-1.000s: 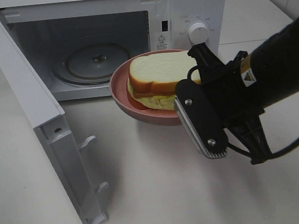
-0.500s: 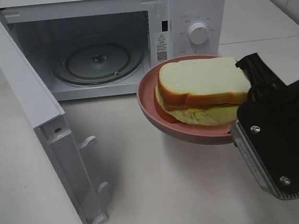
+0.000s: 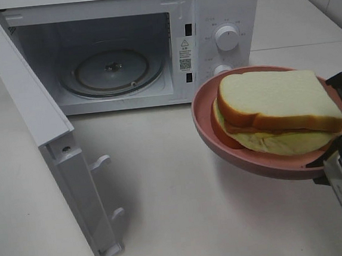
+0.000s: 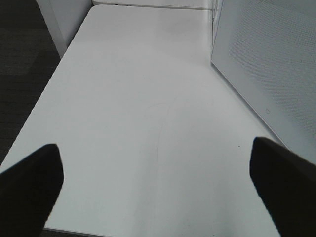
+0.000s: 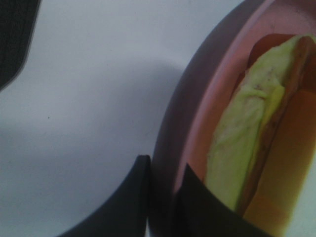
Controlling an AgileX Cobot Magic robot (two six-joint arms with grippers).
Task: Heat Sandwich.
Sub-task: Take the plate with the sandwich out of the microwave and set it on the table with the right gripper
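Note:
The sandwich [image 3: 277, 109], thick white bread with a tan crust and yellowish-green filling, lies on a round pink plate [image 3: 210, 130]. The plate hangs in the air at the right, in front of the microwave's control panel. My right gripper [image 3: 337, 160] is shut on the plate's near right rim and is partly cut off by the picture's edge. In the right wrist view the right gripper [image 5: 165, 177] pinches the plate rim [image 5: 197, 98], with the sandwich [image 5: 247, 148] just beyond. My left gripper [image 4: 158, 192] stands wide open over bare table, holding nothing.
The white microwave [image 3: 220, 4] stands at the back with its door [image 3: 39, 127] swung open to the left. Its glass turntable [image 3: 111, 70] carries nothing. Knobs [image 3: 227, 37] sit on its right panel. The white table [image 3: 165, 194] spreads in front.
The plate with the sandwich has moved right and toward the camera, away from the microwave's opening, carried by my right gripper. The left gripper has not visibly changed.

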